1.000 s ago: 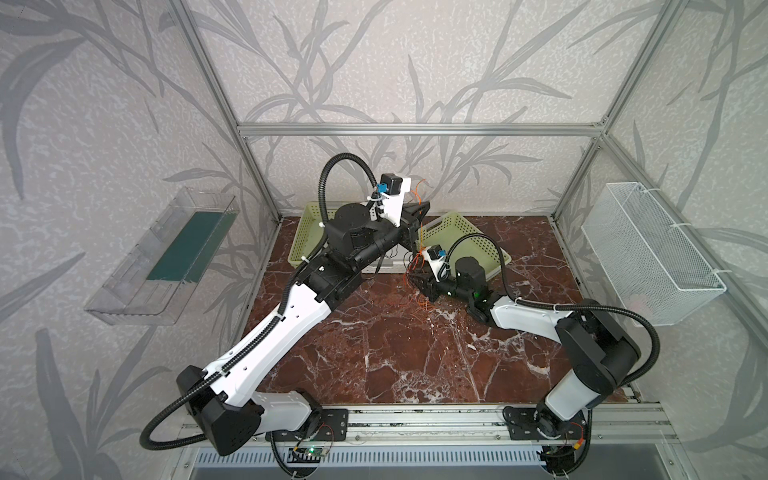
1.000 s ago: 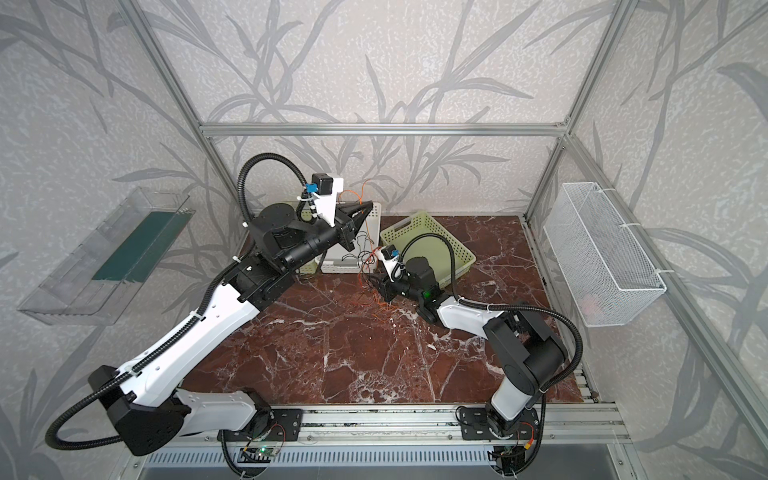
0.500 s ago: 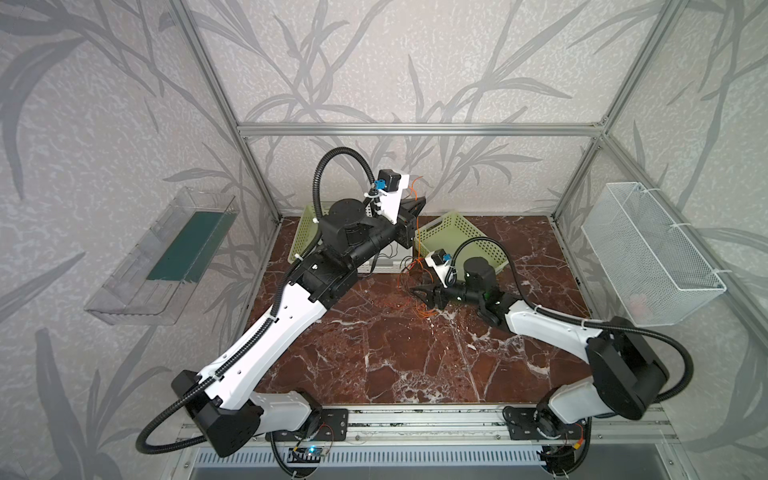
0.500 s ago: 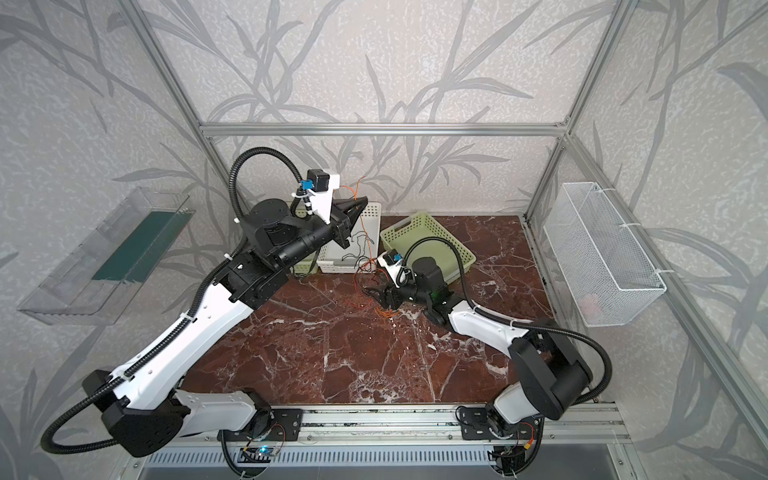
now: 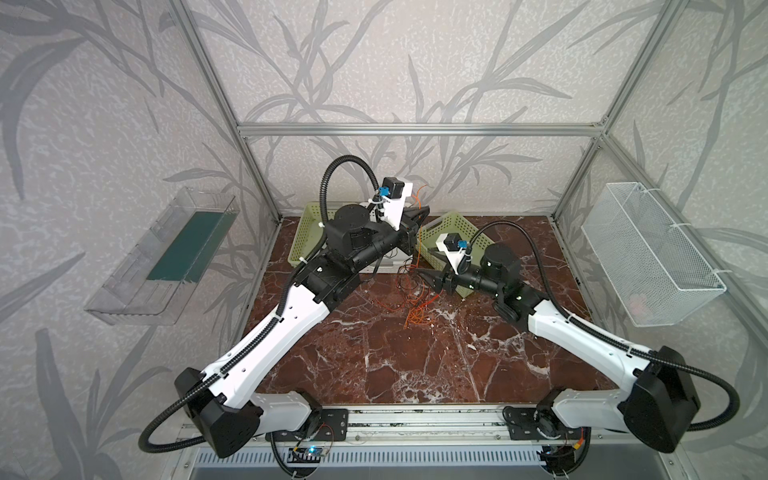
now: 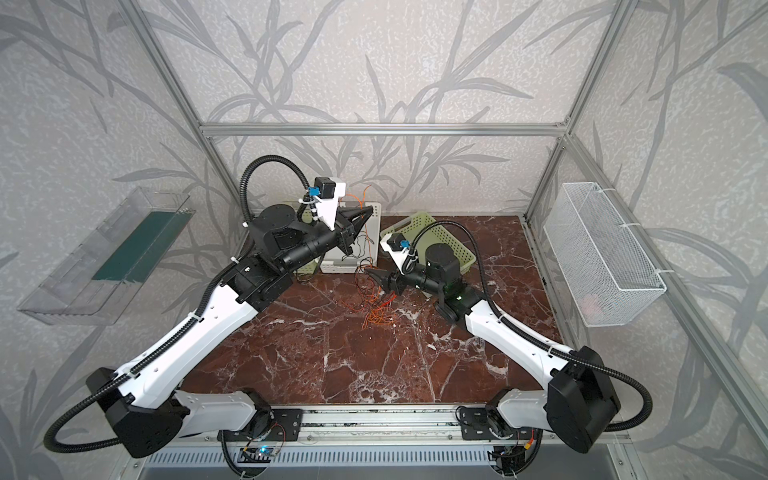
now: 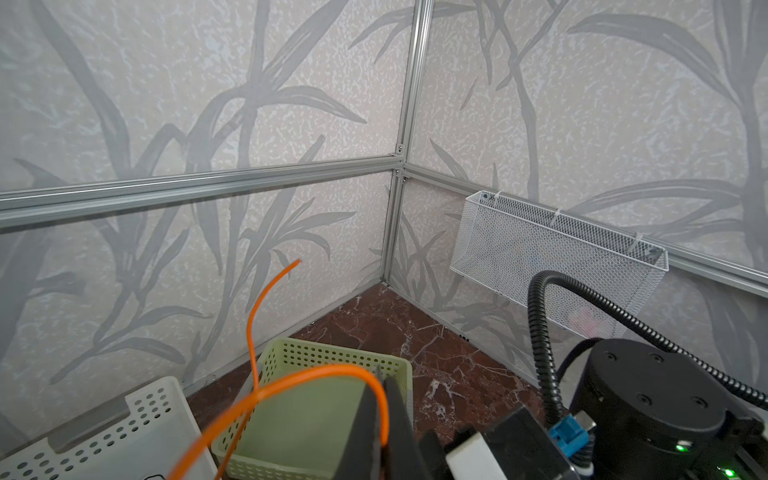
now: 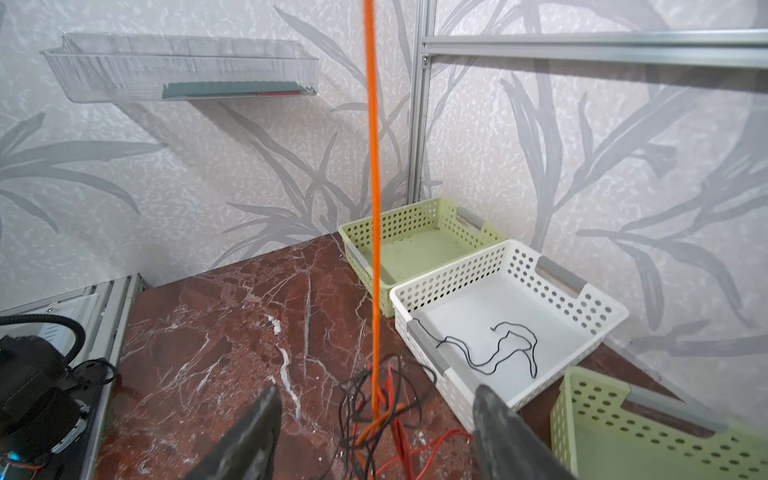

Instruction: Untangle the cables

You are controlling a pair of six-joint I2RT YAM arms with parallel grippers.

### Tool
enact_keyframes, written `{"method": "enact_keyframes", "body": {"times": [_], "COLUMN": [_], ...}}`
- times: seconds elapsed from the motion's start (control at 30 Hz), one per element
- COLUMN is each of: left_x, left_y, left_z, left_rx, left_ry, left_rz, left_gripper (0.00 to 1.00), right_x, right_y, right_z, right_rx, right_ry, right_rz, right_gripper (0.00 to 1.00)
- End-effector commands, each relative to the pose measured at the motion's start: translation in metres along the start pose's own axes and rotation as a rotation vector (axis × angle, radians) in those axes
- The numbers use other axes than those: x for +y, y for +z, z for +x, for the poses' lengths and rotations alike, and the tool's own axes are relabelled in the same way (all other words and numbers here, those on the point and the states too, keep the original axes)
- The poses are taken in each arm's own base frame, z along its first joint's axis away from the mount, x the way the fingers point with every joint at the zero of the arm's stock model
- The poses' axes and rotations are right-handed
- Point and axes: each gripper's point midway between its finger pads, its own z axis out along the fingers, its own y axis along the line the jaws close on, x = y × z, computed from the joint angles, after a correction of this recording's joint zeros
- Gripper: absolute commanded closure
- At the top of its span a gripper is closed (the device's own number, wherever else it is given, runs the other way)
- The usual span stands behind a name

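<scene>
Counter [image 5: 374, 365]: glossy, polished red-brown stone-look slab with white veins. Green basket [image 8: 399, 224] and white basket [image 8: 478, 274]: matt perforated plastic. Mesh basket [image 5: 648, 257], right of frame: white-coated metal wire. Tray [image 5: 137, 282], left of frame: clear glossy plastic. Frame rail [image 5: 415, 129]: satin aluminium. Cables [image 8: 374, 166]: smooth insulation.

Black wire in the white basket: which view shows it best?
Right wrist. The black wire lies fully exposed, loosely curled on the white basket's floor. In both top views the left arm covers much of that basket and only part of the wire can be made out. Left wrist catches only a basket corner.
</scene>
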Motion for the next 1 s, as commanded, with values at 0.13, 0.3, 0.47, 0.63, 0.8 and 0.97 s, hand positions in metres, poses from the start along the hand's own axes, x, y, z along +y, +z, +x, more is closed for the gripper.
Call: {"method": "enact_keyframes", "body": {"times": [0.13,0.3,0.47,0.63,0.8,0.97], "left_x": [-0.017,-0.022,-0.026,-0.031,-0.036,-0.039], "left_y": [-0.006,-0.011,-0.017,-0.026,-0.036,-0.041], "left_z": [-0.024,-0.046,-0.078,-0.112,-0.141,-0.158], "left_rx": [-0.068,-0.106,-0.159,-0.224,-0.271,-0.294], "left_ry": [-0.032,0.0,0.061,0.11,0.167,0.203], "left_rz": [0.087,0.093,0.084,0.082,0.071,0.066], "left_gripper": [1.0,1.0,1.0,1.0,1.0,1.0], "right_x": [0.002,-0.001,-0.01,-0.018,-0.022,-0.029], "right_y": [0.026,0.032,0.031,0.032,0.035,0.037], "right_z": [0.008,0.048,0.08,0.111,0.136,0.156], "right_rx": [-0.032,0.03,0.06,0.116,0.16,0.196], "right_ry": [0.049,0.104,0.182,0.249,0.295,0.354], "right_rz": [-0.062,-0.049,-0.014,0.002,0.002,0.023], "right_gripper": [0.53,0.62,0.64,0.65,0.66,0.73]}}
